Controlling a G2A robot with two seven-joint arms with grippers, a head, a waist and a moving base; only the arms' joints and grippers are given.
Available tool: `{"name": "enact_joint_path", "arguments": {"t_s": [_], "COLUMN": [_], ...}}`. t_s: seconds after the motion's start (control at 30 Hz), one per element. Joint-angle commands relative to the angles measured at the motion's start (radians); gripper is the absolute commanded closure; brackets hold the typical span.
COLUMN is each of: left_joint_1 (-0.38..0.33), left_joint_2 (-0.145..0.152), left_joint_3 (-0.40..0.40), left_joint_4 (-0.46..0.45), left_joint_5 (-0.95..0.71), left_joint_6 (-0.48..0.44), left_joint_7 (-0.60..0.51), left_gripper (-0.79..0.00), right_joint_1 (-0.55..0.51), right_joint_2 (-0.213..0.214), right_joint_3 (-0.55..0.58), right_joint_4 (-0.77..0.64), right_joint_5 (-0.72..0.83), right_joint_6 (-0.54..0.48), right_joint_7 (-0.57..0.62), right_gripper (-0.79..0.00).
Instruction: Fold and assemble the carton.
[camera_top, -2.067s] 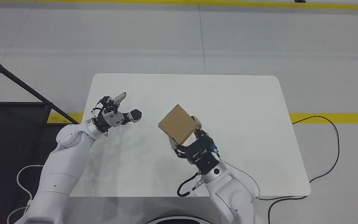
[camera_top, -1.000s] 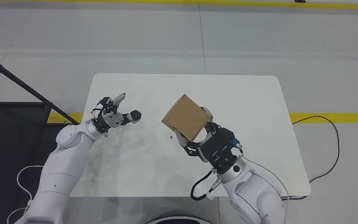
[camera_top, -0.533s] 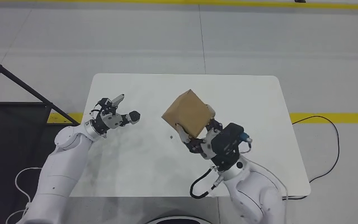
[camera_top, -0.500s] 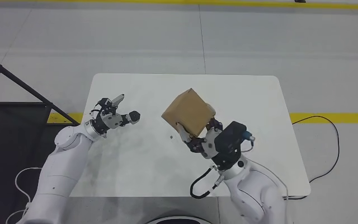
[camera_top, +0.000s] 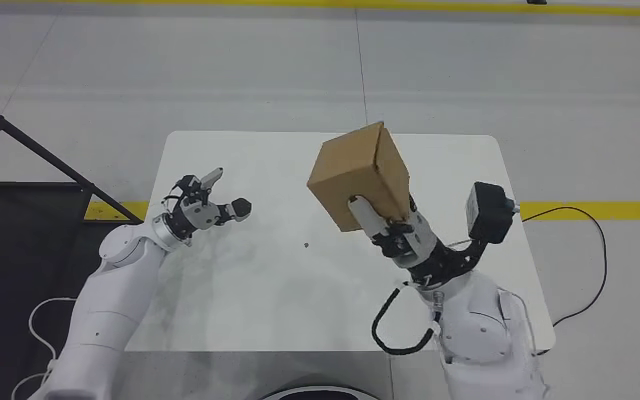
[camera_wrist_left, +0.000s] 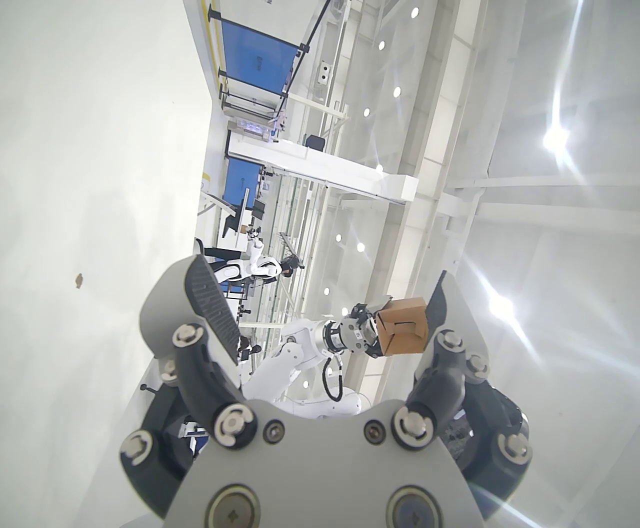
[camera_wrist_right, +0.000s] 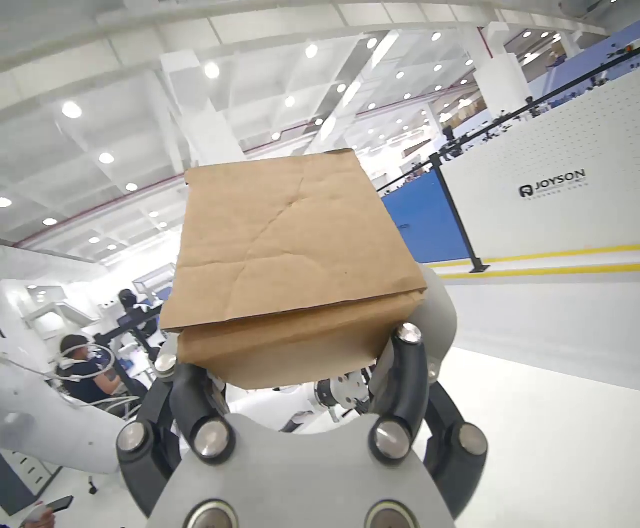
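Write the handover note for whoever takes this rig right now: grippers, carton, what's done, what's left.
Right gripper: shut on the carton, gripping it by one end and holding it in the air above the table.
Left gripper: open, empty, near the table's left edge.
Done: the carton is a formed box, and the faces in view look closed.
Left: probably check the hidden faces, tuck any loose flap, then set it down.
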Motion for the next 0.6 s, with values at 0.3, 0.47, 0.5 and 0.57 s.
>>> {"name": "enact_joint_path", "arguments": {"t_s": [0.3,0.47,0.5,0.57], "left_joint_1": [0.006,0.006,0.006,0.005], "left_joint_2": [0.001,0.001,0.001,0.001], "left_joint_3": [-0.004,-0.003,-0.002,-0.001], "left_joint_4": [-0.007,-0.012,-0.013,-0.013], "left_joint_5": [0.002,0.003,0.005,0.005], "left_joint_6": [-0.006,-0.002,-0.001,0.0], "left_joint_7": [0.003,0.003,0.003,0.005], "left_gripper": [-0.785,-0.785,-0.785,-0.785], "right_joint_1": [0.019,-0.021,-0.032,-0.054], "right_joint_2": [0.014,0.017,0.018,0.02], "right_joint_3": [0.027,0.013,0.01,0.007], "right_joint_4": [-0.04,-0.094,-0.104,-0.123], "right_joint_5": [-0.147,-0.383,-0.431,-0.521], "right_joint_6": [0.062,0.084,0.088,0.103], "right_joint_7": [0.006,-0.094,-0.119,-0.177], "right_gripper": [0.0,0.0,0.0,0.0]}}
